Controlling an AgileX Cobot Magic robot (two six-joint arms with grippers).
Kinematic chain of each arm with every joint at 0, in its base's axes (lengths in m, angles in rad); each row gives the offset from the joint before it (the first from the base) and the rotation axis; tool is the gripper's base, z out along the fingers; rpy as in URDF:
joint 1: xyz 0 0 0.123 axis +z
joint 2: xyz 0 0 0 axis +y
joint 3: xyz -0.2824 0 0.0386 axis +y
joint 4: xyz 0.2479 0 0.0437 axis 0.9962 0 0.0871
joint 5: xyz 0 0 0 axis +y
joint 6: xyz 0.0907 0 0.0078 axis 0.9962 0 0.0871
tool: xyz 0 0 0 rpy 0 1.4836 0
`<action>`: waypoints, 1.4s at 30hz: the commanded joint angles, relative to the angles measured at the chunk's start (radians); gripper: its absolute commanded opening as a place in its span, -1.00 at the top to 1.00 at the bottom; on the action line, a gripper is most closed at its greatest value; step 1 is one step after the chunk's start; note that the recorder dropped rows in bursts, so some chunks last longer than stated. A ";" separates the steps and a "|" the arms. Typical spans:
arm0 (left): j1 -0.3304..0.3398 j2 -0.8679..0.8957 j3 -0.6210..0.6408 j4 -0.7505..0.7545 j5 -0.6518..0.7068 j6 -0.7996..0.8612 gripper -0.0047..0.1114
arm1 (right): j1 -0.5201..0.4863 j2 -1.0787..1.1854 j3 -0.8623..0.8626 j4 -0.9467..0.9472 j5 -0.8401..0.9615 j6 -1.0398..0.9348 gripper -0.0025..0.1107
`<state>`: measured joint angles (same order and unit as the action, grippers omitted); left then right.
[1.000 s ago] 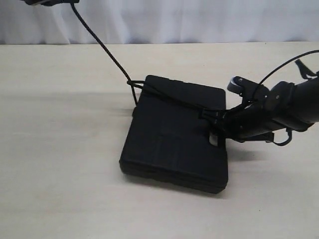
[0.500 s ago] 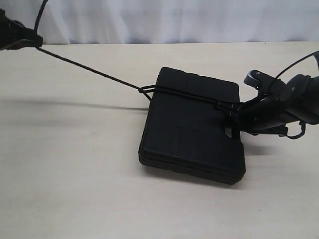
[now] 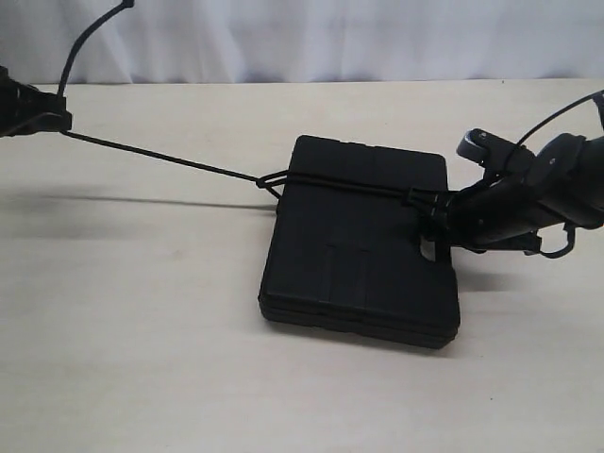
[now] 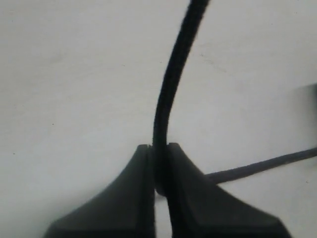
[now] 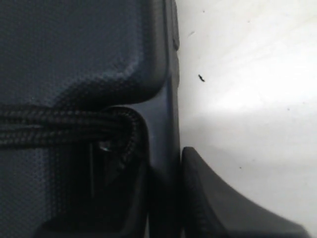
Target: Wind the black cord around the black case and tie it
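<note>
The black case (image 3: 359,241) lies flat on the table (image 3: 142,359). The black cord (image 3: 160,156) runs taut from my left gripper (image 3: 42,121) at the far left to a knot (image 3: 262,179) at the case's left edge. From there it runs doubled across the lid. My left gripper (image 4: 159,163) is shut on the cord (image 4: 171,89). My right gripper (image 3: 429,231) is at the case's right side, shut on the handle bar (image 5: 163,148) beside the slot. The doubled cord (image 5: 59,126) dips into that slot on the case (image 5: 74,49). One finger (image 5: 213,198) rests outside the case edge.
A pale curtain (image 3: 311,38) hangs behind the table's far edge. A slack length of cord (image 3: 85,42) loops upward above my left gripper. A second cord strand (image 4: 262,166) crosses behind the left fingers.
My left gripper swung from the top left down to the far left, pulling the cord nearly level. The case slid right and turned with my right gripper, then settled slightly leftward.
</note>
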<state>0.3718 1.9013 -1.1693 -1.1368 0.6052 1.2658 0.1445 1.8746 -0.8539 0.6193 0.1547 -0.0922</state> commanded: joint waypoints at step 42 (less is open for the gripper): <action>-0.212 -0.297 -0.222 0.379 0.215 -0.395 0.92 | 0.090 0.157 -0.625 -0.225 0.590 0.018 0.03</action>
<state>0.2110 1.6673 -1.3860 -0.9327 0.8683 1.0510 0.2644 2.0749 -1.4413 0.4779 0.5819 -0.0715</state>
